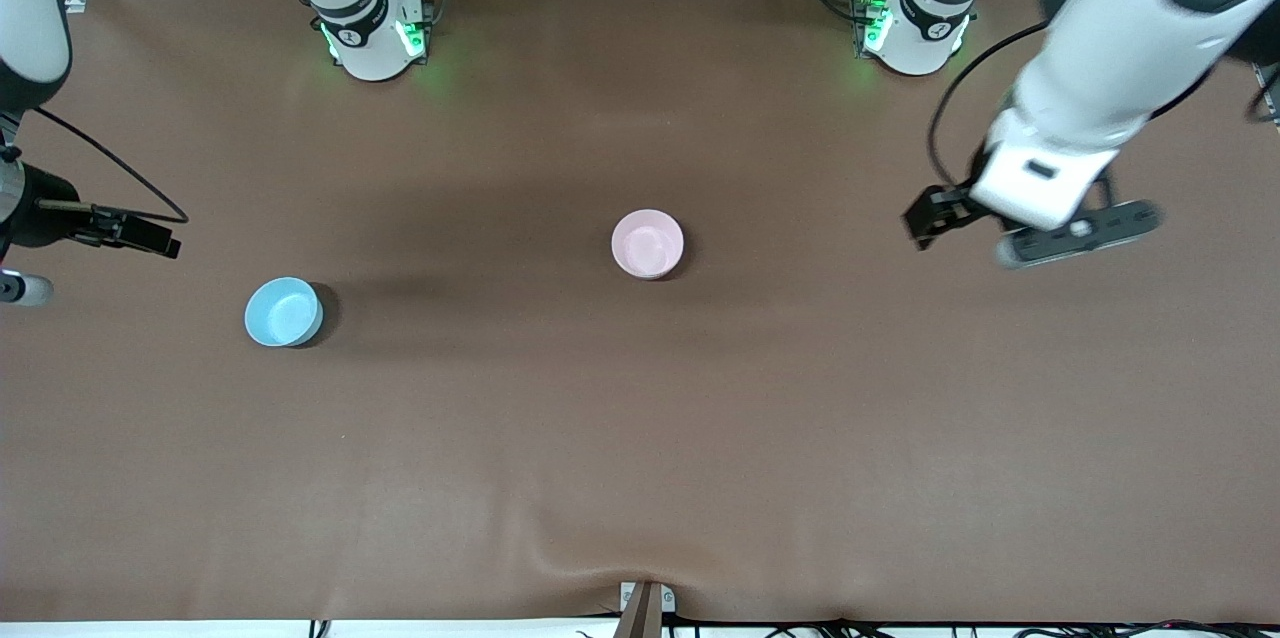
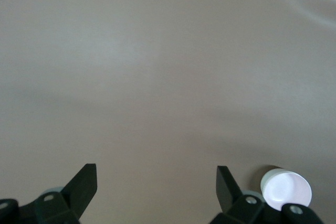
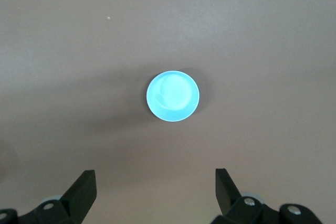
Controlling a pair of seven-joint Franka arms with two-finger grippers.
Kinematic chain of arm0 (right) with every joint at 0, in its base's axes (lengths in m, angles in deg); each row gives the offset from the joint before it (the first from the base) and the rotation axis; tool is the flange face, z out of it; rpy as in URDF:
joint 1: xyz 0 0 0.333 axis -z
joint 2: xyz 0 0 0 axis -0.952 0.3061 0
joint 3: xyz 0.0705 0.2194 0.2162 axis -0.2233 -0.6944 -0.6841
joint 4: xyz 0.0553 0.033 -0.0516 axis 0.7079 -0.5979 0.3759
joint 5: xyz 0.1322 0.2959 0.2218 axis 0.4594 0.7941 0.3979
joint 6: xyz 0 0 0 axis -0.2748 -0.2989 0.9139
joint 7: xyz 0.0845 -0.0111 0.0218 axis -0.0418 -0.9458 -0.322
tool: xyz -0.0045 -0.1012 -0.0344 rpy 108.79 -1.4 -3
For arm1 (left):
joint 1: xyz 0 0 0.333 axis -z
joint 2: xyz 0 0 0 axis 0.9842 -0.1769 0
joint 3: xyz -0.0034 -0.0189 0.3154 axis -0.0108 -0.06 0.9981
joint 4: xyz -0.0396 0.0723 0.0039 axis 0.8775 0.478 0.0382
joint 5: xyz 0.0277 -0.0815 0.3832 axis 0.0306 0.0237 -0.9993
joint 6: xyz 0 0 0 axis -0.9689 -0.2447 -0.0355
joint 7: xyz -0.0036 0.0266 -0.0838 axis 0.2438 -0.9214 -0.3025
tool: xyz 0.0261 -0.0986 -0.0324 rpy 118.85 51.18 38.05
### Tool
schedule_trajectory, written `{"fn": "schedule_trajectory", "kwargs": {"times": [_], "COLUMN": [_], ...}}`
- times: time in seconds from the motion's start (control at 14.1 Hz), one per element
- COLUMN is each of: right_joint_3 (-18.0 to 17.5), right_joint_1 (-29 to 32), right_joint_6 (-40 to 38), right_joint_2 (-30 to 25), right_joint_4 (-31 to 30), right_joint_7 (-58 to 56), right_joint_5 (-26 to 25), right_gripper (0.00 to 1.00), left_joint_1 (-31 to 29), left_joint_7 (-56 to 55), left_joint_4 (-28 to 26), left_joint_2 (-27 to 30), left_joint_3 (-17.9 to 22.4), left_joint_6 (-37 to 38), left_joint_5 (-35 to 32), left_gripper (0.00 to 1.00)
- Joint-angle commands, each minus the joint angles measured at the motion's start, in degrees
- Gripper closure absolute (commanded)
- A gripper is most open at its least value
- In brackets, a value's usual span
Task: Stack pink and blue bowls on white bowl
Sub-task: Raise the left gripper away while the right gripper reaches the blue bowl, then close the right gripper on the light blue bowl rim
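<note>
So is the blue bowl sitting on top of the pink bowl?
No, the blue bowl sits alone on the table, apart from the pink bowl and toward the right arm's end.

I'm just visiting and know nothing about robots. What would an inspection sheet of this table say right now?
Surface: brown table cover, slightly wrinkled at the front edge.
Job's things: pink bowl mid-table, seemingly seated in a white one, unconfirmed; blue bowl alone, toward the right arm's end.
Clutter: nothing seen.
Hands: left hand open, empty, over bare cover at the left arm's end; right hand open, empty, above the blue bowl.
Cables: black cables hang from both arms.
Surroundings: arm bases lit green, equipment along the table edge.
</note>
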Motion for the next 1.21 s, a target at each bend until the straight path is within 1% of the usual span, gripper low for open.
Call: {"fn": "schedule_trajectory", "kwargs": {"times": [0.0,0.07,0.21,0.36,0.43,0.5,0.57,0.64,0.78,0.85,0.93,1.0,1.14], "right_joint_3": [-0.7,-0.62,-0.7,-0.53,-0.61,-0.61,-0.61,-0.61,-0.61,-0.61,-0.61,-0.7,-0.7], "right_joint_1": [3.42,4.56,7.02,7.99,9.56,10.1,10.19,10.37,10.29,10.11,10.02,9.85,9.67], "right_joint_6": [4.47,7.71,13.78,17.23,18.63,19.86,20.92,22.76,30.38,34.34,37.33,39.54,41.92], "right_joint_2": [1.08,1.08,1.35,4.75,6.34,7.66,8.81,9.86,10.31,10.84,11.54,12.5,14.26], "right_joint_4": [-4.47,-7.19,-12.03,-12.93,-13.02,-13.28,-13.45,-14.85,-19.67,-21.87,-23.2,-24.0,-24.27], "right_joint_7": [-5.21,-7.58,-10.14,-12.34,-13.83,-15.59,-16.3,-16.31,-16.31,-16.31,-16.31,-16.31,-16.4], "right_joint_5": [0.56,0.65,0.74,0.57,0.74,1.0,1.18,1.18,1.18,1.18,1.18,1.18,1.18], "right_gripper": [0.0,0.0,0.0,0.0,0.0,0.0,0.0,0.0,0.01,0.06,0.12,0.21,0.35], "left_joint_1": [-1.8,-2.16,-4.87,-6.2,-5.16,-1.84,2.37,6.07,12.22,15.39,17.68,18.4,18.23], "left_joint_7": [0.72,0.99,5.44,8.19,9.5,11.43,13.8,15.74,16.98,17.42,18.64,20.66,22.43], "left_joint_4": [0.27,0.27,0.27,0.01,-0.34,-1.04,-1.74,-2.36,-4.9,-5.96,-6.66,-6.93,-7.28], "left_joint_2": [3.37,4.42,5.39,7.06,8.55,9.43,9.79,11.1,13.21,14.09,14.53,14.54,14.71], "left_joint_3": [-0.24,0.03,-0.14,0.55,3.26,7.02,12.28,16.95,24.43,28.47,31.55,32.8,33.25], "left_joint_6": [2.55,3.17,4.58,4.93,5.28,5.63,6.33,7.21,7.22,7.22,7.22,7.22,7.22], "left_joint_5": [0.88,0.88,1.06,4.12,5.18,5.97,6.24,6.94,8.0,8.09,8.26,8.35,8.44], "left_gripper": [0.0,0.0,0.0,0.0,0.0,0.0,0.0,0.0,0.0,0.0,0.0,0.0,0.0]}}
